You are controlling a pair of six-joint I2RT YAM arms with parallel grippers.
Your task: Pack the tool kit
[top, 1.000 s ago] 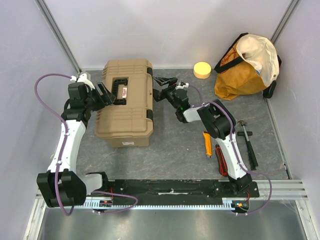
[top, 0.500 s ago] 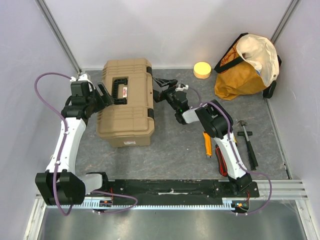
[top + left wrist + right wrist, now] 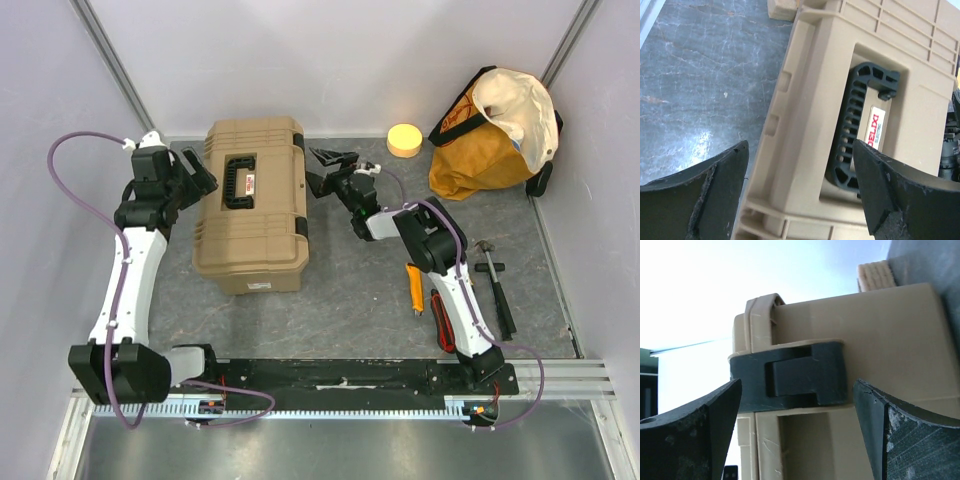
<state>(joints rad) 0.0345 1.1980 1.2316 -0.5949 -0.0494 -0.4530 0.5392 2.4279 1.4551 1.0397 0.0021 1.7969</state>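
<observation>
Left gripper [image 3: 197, 172] released, nothing held, jaws spread wide. It sits over the left edge of the closed tan toolbox [image 3: 255, 240]. In the left wrist view the left gripper [image 3: 800, 150] has the lid below and ahead of it. The black handle [image 3: 860, 125] and the red-white label [image 3: 875, 127] are off toward its right finger, and a small tan block [image 3: 782, 9] is far ahead past the box.

Right gripper [image 3: 320, 170] is also released and empty, just beside the toolbox's right side. In the right wrist view the right gripper [image 3: 796, 387] has a black latch [image 3: 790, 375] straight ahead, framed between the fingers; can't tell if it touches.

The toolbox stands on the grey surface [image 3: 350, 290], lid shut. Behind the right gripper, toward its arm base, lie a yellow utility knife [image 3: 413, 287], a red-handled tool [image 3: 440, 320] and a hammer [image 3: 495, 285]. Further off that gripper's outer side are a yellow round object [image 3: 404, 139] and an orange-yellow cloth bag [image 3: 490, 130].
</observation>
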